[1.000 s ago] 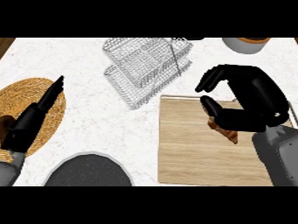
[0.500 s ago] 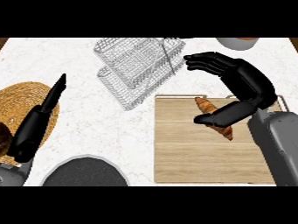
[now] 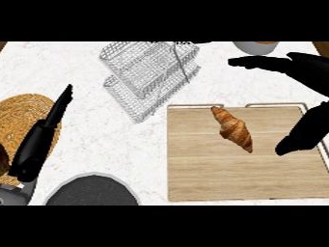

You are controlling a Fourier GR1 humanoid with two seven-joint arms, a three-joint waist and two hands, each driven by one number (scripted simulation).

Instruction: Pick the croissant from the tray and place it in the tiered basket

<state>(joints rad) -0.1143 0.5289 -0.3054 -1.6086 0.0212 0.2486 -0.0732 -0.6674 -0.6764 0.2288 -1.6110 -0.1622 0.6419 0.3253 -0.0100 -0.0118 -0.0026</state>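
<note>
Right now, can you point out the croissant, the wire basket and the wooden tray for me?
croissant (image 3: 234,129): head view, on the middle of its golden crust.
wire basket (image 3: 147,72): head view, on the mesh of its tiers.
wooden tray (image 3: 224,176): head view, on a bare part of its board.

No readable text, labels, brands, nos. or signs anywhere in frame. Checked the wooden tray (image 3: 252,173) at lower right, the wire tiered basket (image 3: 149,72) at upper centre, the woven mat (image 3: 14,120) at left: all plain. Bowl (image 3: 256,47) at upper right edge cut off by the frame, so possibly marked out of view, but nothing legible on the visible part.
</note>
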